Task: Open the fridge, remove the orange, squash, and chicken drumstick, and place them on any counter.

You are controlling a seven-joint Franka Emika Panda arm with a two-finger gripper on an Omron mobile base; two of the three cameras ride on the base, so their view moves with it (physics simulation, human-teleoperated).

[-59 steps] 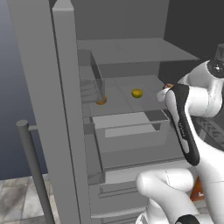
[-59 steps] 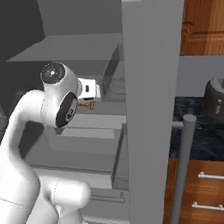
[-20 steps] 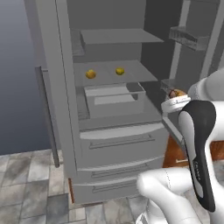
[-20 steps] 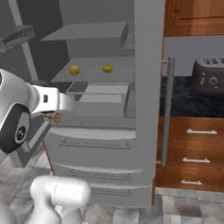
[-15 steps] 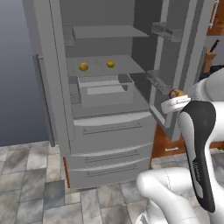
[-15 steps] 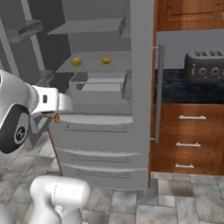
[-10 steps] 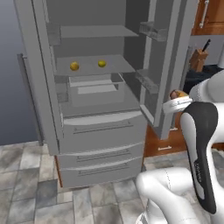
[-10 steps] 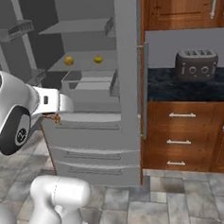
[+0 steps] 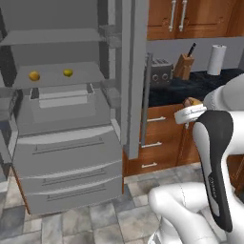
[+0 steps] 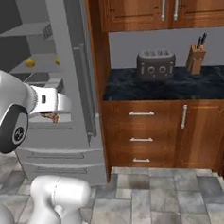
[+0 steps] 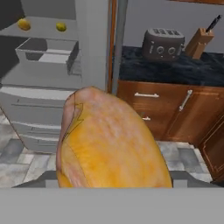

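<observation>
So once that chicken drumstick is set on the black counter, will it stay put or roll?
The chicken drumstick looks plump and rounded, so it may rock or roll a bit. Its taper probably curves any roll. The counter looks glossy, so it could slide.

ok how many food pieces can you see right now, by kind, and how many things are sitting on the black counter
Small round yellow-orange pieces on the fridge shelf: 2
Golden-brown chicken drumstick in the gripper: 1
Grey steel toaster on the black counter: 1
Wooden knife block: 1
White paper towel roll: 1
Total: 6
</observation>
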